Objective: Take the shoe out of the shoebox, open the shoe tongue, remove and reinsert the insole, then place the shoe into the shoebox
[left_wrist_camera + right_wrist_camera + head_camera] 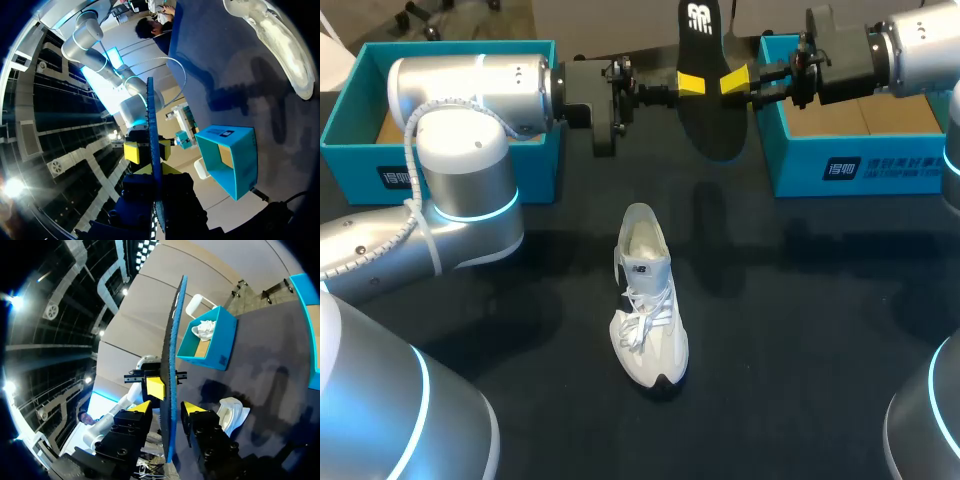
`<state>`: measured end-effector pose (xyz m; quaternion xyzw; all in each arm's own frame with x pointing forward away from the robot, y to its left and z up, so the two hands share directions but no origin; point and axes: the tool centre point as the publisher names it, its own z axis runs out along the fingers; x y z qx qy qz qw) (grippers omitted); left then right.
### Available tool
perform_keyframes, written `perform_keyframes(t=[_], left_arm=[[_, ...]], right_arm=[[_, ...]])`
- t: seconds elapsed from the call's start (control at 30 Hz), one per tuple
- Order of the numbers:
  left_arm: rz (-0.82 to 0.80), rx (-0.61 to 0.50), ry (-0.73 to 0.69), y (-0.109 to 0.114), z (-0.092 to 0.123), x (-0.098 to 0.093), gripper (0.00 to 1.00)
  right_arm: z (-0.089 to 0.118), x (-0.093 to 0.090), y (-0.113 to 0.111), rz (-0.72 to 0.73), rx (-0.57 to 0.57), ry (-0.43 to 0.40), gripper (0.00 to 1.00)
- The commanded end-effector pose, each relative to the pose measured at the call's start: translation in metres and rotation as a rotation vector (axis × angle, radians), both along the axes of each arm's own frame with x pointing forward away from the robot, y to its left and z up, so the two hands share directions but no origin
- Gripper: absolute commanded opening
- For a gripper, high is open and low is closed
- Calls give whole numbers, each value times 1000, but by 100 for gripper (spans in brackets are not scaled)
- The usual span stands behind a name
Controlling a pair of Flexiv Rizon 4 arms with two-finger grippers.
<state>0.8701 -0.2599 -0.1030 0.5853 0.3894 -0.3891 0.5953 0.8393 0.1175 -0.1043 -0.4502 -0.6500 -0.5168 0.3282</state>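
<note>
The black insole (pixel 703 30) stands upright in the air above the back of the counter (pixel 800 300), between the 2 arms. The left pincer (pixel 692 83) is clamped on its edge. The right pincer (pixel 735 80) straddles the opposite edge with its fingers apart, a small gap on either side in the right wrist view. The white shoe (pixel 648 300) stands on the counter below, well apart from the insole, tongue pulled open. 2 teal boxes flank the arms: the left shoebox (pixel 450 47) and the right shoebox (pixel 880 165).
</note>
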Motion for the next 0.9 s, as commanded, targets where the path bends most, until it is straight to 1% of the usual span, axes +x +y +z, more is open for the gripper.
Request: perform_keyframes(t=[0.03, 0.07, 0.23, 0.53, 0.63, 0.73, 0.8, 0.9], left_arm=[[-1, 6, 2, -9, -2, 5, 0], [0, 7, 3, -9, -3, 5, 0], [11, 10, 9, -10, -4, 9, 0], [36, 3, 30, -14, -6, 11, 0], [43, -4, 62, -17, -6, 11, 0], [43, -17, 64, -19, -2, 9, 0], [38, -22, 61, -18, 0, 8, 0], [34, -24, 59, -15, 0, 7, 0]], right_arm=[[-1, 3, 4, 3, 3, 1, 47], [-1, 3, 4, 4, 3, 2, 51], [0, 3, 4, 11, -1, 8, 49], [1, 4, 6, 19, 1, 6, 49], [0, 5, 7, 18, 4, 4, 47], [-2, 6, 7, 17, 5, 8, 44], [-2, 5, 6, 14, 5, 8, 43], [-3, 4, 3, 3, 6, 11, 38]])
